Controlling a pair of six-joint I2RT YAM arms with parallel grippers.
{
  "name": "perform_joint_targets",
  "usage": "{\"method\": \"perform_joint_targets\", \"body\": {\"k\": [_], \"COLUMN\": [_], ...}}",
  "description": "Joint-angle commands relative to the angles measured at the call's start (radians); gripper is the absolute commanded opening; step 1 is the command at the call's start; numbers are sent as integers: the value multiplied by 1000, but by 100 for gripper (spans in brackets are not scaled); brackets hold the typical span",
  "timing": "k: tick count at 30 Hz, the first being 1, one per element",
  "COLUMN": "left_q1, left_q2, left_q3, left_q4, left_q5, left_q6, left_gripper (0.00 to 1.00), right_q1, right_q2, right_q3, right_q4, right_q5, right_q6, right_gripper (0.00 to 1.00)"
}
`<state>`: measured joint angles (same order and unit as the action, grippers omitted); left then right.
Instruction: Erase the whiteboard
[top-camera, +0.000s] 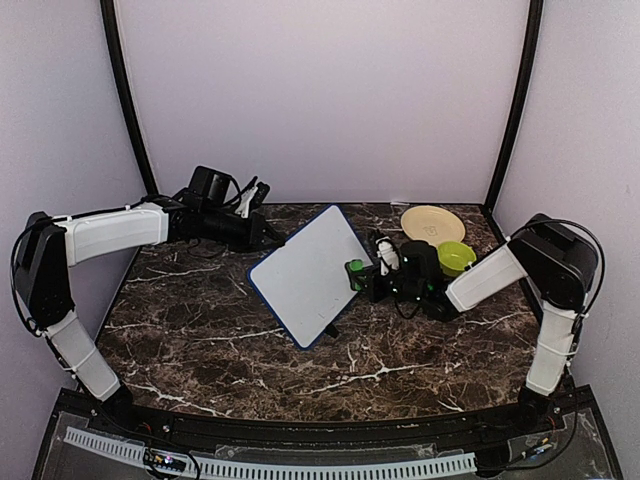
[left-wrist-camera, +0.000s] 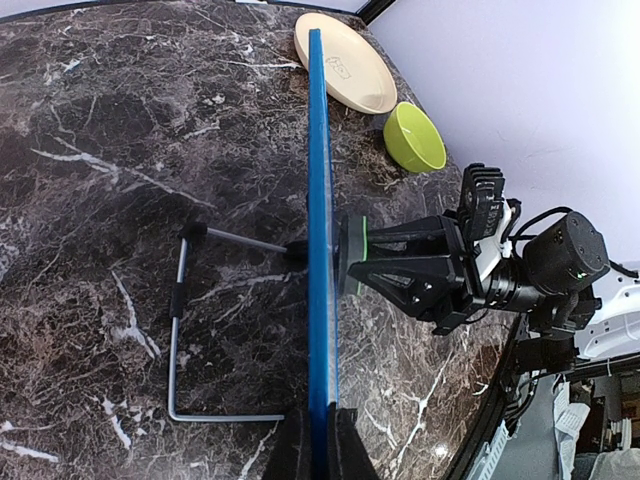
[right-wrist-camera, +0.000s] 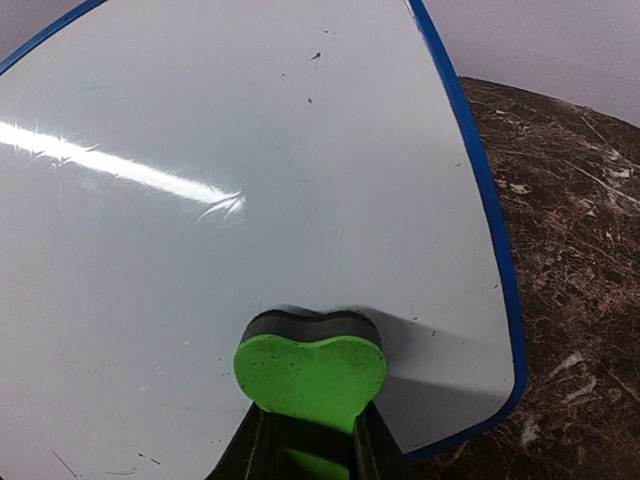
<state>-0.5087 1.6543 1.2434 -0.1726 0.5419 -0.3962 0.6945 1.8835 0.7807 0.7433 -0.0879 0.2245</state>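
The whiteboard (top-camera: 308, 272) stands tilted on the table, plain white with a dark-blue rim and only tiny specks. In the left wrist view it is edge-on (left-wrist-camera: 320, 250). My left gripper (left-wrist-camera: 320, 448) is shut on its rim; in the top view it (top-camera: 262, 232) is at the board's upper left edge. My right gripper (right-wrist-camera: 308, 445) is shut on the green bone-shaped eraser (right-wrist-camera: 310, 375), whose dark felt side presses on the board's face (right-wrist-camera: 250, 180) near its lower right corner. In the top view the right gripper (top-camera: 366, 276) and the eraser (top-camera: 355, 272) are at the board's right edge.
A metal wire stand (left-wrist-camera: 180, 340) props the board from behind. A tan plate (top-camera: 432, 224) and a lime-green bowl (top-camera: 455, 257) sit at the back right, just behind the right arm. Dark marble table (top-camera: 200, 330) with its front edge near the arm bases.
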Motion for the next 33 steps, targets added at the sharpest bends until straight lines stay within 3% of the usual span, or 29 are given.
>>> {"method": "perform_joint_targets", "body": {"k": [1, 10, 33], "left_q1": [-2, -2, -2], "left_q2": [-42, -41, -56], "left_q3": [-9, -10, -21], "left_q4": [45, 48, 44], "left_q5": [22, 27, 18], "left_q6": [8, 4, 4], "left_gripper": [0, 0, 0], "right_q1": [-17, 8, 252], "right_q2": [13, 28, 63], "right_q3": [-28, -9, -21], "right_q4": [66, 96, 153], "right_q5": [-40, -99, 27], "right_q6": [16, 20, 9], "right_gripper": [1, 1, 1]}}
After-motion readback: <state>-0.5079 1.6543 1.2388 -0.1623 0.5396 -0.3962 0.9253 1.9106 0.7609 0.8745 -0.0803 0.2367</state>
